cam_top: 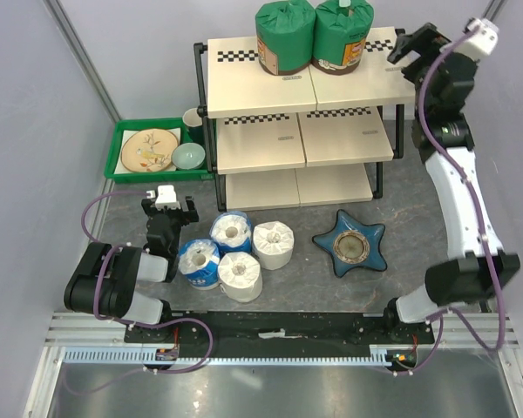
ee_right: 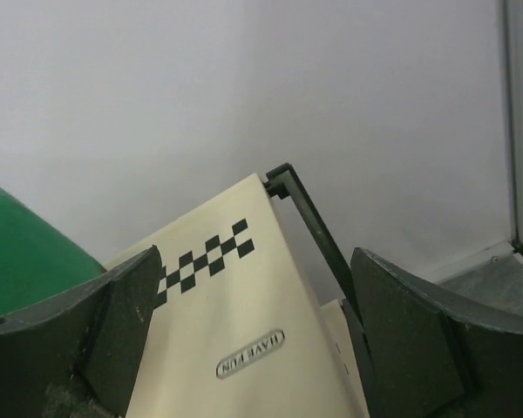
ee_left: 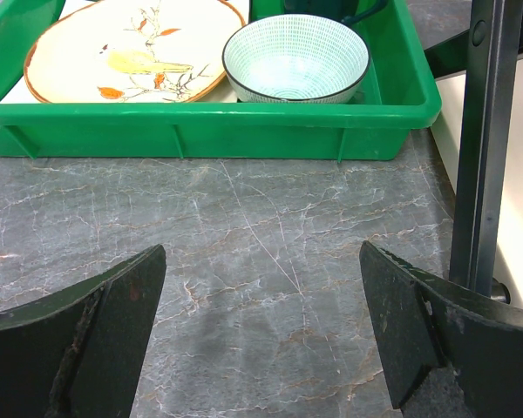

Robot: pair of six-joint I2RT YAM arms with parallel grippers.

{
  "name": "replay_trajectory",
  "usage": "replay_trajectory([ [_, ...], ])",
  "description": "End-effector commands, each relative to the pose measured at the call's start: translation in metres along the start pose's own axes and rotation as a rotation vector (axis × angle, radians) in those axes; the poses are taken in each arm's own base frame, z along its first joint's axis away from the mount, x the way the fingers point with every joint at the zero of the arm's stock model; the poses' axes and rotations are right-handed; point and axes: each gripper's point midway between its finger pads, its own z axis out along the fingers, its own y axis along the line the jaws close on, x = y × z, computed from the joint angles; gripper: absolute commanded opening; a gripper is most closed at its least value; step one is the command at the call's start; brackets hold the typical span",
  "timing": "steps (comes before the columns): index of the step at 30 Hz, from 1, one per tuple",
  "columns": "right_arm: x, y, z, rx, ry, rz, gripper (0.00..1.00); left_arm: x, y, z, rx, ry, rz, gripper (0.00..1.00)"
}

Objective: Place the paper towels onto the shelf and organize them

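Our right pincer (cam_top: pixel 407 48) hangs spread and empty beside the two green rolls (cam_top: pixel 285 37) on top of the shelf (cam_top: pixel 244 91), our left pincer (cam_top: pixel 170 206) gapes empty near four other rolls (cam_top: pixel 273 244) on the table (cam_top: pixel 410 218), so we judge fetching one, jaws wide, comes next.

Three-tier shelf (cam_top: pixel 244 91) with a black metal tube frame and cream boards edged in black-and-white checker strips, standing upright. Two green-wrapped paper towel rolls (cam_top: pixel 283 39) (cam_top: pixel 342 35) stand on end, side by side and touching, on its top board. Two blue-and-white-wrapped rolls (cam_top: pixel 231 231) (cam_top: pixel 198 261) and two plain white rolls (cam_top: pixel 273 244) (cam_top: pixel 241 276) stand clustered, cores upward, on the grey marbled tabletop (cam_top: pixel 401 200) before the shelf.
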Motion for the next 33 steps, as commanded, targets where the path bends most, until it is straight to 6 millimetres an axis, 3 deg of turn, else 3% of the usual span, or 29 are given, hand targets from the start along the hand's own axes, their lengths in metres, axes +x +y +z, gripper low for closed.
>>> replay_trajectory([
  [1, -0.094, 0.011, -0.075, -0.049, -0.253, 0.14, 0.98, -0.016, 0.001, 0.005, -0.008, -0.056, -0.001, 0.99],
  [2, -0.098, 0.01, -0.086, -0.058, -0.258, 0.147, 0.98, -0.016, 0.001, 0.005, -0.007, -0.057, -0.001, 0.99],
  [3, -0.114, 0.013, -0.112, -0.083, -0.279, 0.158, 0.98, -0.016, 0.001, 0.005, -0.007, -0.056, -0.001, 0.99],
  [5, -0.109, 0.009, -0.132, -0.094, -0.248, 0.15, 0.98, -0.016, 0.001, 0.005, -0.007, -0.056, -0.002, 0.99],
  [6, -0.114, 0.007, -0.155, -0.105, -0.246, 0.143, 0.98, -0.016, 0.001, 0.005, -0.008, -0.056, -0.001, 0.99],
  [8, -0.108, 0.004, -0.176, -0.115, -0.197, 0.128, 0.98, -0.015, 0.001, 0.005, -0.007, -0.055, -0.002, 0.99],
  [11, -0.092, -0.001, -0.227, -0.152, -0.078, 0.122, 0.98, -0.016, 0.001, 0.005, -0.007, -0.056, -0.002, 0.99],
  [14, -0.062, -0.002, -0.259, -0.202, 0.054, 0.129, 0.98, -0.016, 0.001, 0.005, -0.007, -0.057, -0.001, 0.99],
  [16, -0.035, -0.006, -0.271, -0.217, 0.147, 0.129, 0.98, -0.016, 0.001, 0.005, -0.008, -0.056, -0.001, 0.99],
  [19, 0.013, -0.005, -0.295, -0.284, 0.346, 0.123, 0.98, -0.016, 0.001, 0.005, -0.007, -0.056, -0.001, 0.99],
  [20, 0.038, -0.005, -0.306, -0.316, 0.446, 0.125, 0.98, -0.016, 0.001, 0.005, -0.007, -0.056, -0.002, 0.99],
  [22, 0.059, -0.007, -0.317, -0.345, 0.533, 0.121, 0.98, -0.016, 0.001, 0.005, -0.007, -0.056, -0.001, 0.99],
  [23, 0.08, -0.011, -0.326, -0.356, 0.606, 0.127, 0.98, -0.016, 0.001, 0.005, -0.007, -0.057, -0.001, 0.99],
  [29, 0.153, -0.022, -0.353, -0.418, 0.821, 0.217, 0.98, -0.016, 0.001, 0.005, -0.007, -0.056, -0.002, 0.99],
  [33, 0.186, -0.031, -0.358, -0.411, 0.931, 0.219, 0.98, -0.016, 0.002, 0.005, -0.008, -0.056, -0.001, 0.99],
])
